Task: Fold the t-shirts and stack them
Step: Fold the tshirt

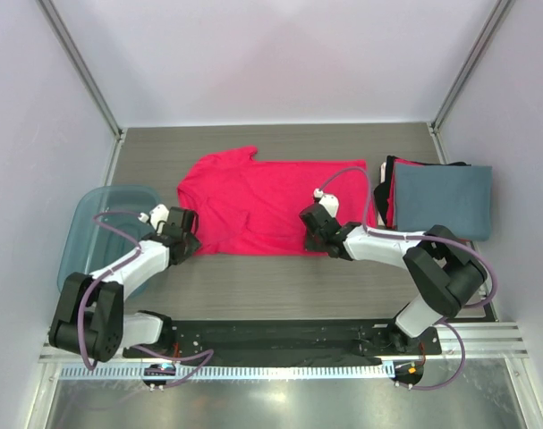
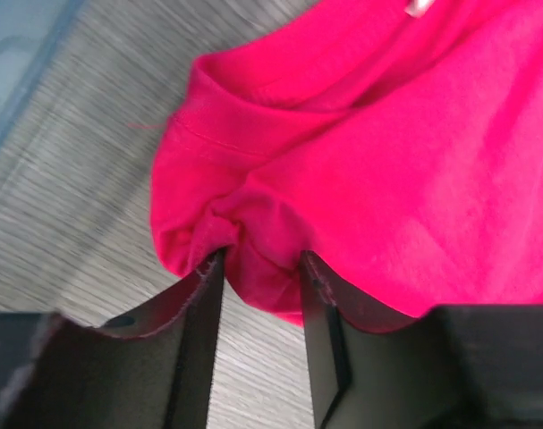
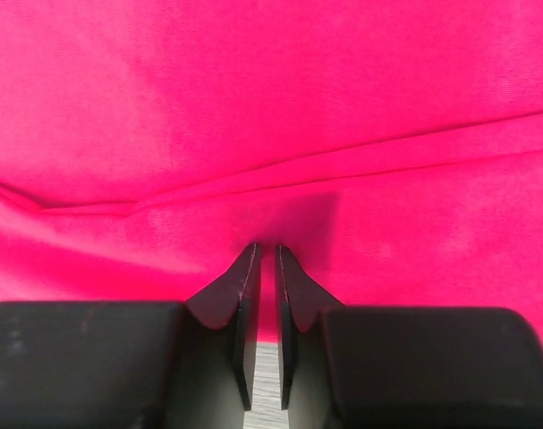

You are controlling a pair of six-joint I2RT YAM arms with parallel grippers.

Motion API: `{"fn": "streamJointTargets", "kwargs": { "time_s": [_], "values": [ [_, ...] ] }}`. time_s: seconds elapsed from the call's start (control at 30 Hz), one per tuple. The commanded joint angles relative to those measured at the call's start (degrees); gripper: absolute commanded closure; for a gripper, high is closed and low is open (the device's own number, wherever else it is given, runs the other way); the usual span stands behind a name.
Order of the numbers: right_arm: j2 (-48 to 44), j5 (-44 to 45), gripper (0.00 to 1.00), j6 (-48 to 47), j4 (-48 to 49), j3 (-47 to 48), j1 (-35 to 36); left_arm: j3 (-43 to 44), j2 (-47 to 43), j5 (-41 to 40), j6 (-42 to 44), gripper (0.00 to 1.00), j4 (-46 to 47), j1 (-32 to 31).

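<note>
One pink tee [image 1: 253, 201]; L claw [image 2: 262, 259], R claw [image 3: 267, 250] prob. gripping hem.

The grey wood-grain table [image 1: 280, 286] carries three things. A pink tee [image 1: 253, 210] lies spread flat, its near hem at both the left gripper [image 1: 189, 241] and the right gripper [image 1: 314, 234], the body stretching away from them. A blue bin [image 1: 97, 214] sits just left of the left gripper. A stack [image 1: 441, 201] of folded tees, grey on top, lies right of the right gripper, close beside the pink tee.
</note>
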Motion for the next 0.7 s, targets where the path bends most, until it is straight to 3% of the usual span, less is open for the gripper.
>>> {"fn": "streamJointTargets", "kwargs": {
  "time_s": [0.0,0.17,0.3,0.37,0.47,0.67],
  "values": [
    [0.0,4.2,0.83,0.8,-1.4,-0.3,-0.2,0.8,1.0,-3.7,-1.9,0.60,0.7,1.6],
    [-0.7,4.5,0.86,1.5,-2.7,-2.2,-1.7,-2.4,-4.0,-4.0,-2.3,0.71,1.5,4.7],
    [-3.0,4.6,0.86,2.1,-2.8,-3.5,-2.1,-2.7,-6.6,-6.1,-2.3,0.74,-0.5,5.4],
    [-4.9,4.0,0.82,1.8,-2.8,-3.7,-2.1,-2.9,-7.1,-6.0,-1.1,0.73,-0.1,5.6],
    [-6.4,3.2,0.66,0.2,-3.4,-2.0,-2.1,-2.5,-7.1,-5.1,0.4,0.66,0.3,5.6],
    [-7.3,4.5,0.60,-2.7,-8.1,3.8,-3.2,-0.7,-10.3,-0.9,4.7,0.47,0.4,5.5]
  ]
}}
